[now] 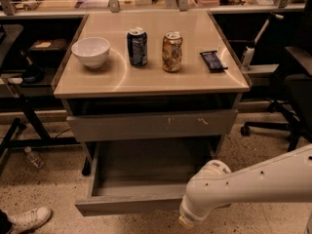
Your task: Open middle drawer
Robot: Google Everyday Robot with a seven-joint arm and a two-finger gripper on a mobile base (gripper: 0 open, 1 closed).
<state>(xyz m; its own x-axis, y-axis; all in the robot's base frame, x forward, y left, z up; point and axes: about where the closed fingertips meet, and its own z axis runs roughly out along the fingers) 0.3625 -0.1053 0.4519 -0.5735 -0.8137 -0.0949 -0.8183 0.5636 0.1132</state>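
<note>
Camera view: nearest, at the bottom edge, one white arm [253, 182] is seen reaching in from the right. Its gripper [186, 222] is held low, just in front of the right end of the middle drawer [129, 204]; whether it is released or clenched cannot be told. The middle drawer is seen pulled well out of the cabinet, its grey tray-like inside exposed. One white shoe [27, 218] and one plastic bottle [33, 157] are seen on the floor to the left. Above the open drawer, one taller grey drawer front [151, 125] with pale scratch marks is found shut. On the table top [146, 79] four things are counted: one white bowl [90, 51] near the left edge, one blue can [137, 46] and one gold can [171, 51] upright near the middle, and one dark wrapped bar [213, 61] flat near the right edge. One office chair [292, 96] is seen at the right.
</note>
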